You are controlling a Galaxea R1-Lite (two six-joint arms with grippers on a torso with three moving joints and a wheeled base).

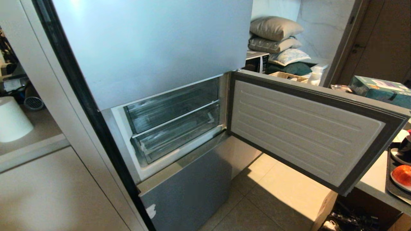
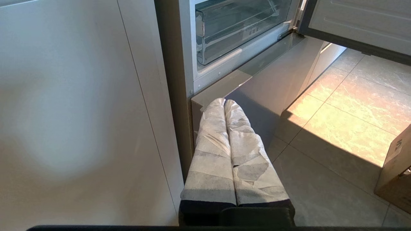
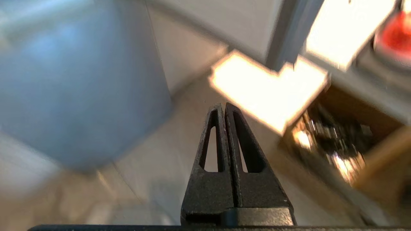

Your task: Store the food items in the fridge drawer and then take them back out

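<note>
Head view: neither arm shows; the fridge door (image 1: 308, 128) stands swung wide to the right.
Fridge drawer: two clear drawers sit pushed in, one above the other; the lower one (image 1: 176, 134) looks shut, and which carries the tape I cannot tell.
Food items: one orange-red fruit (image 1: 403, 175) rests in a white dish on a dark tray (image 1: 390, 179) at the right edge, on the counter (image 1: 374, 179); a red blur (image 3: 396, 32) in the right wrist view may be a fruit.
Left gripper (image 2: 224, 102): cloth-wrapped fingers pressed together, holding nothing, low beside the fridge's bottom corner.
Right gripper (image 3: 222, 107): black fingers together, empty, above the floor tiles (image 3: 144, 166).
</note>
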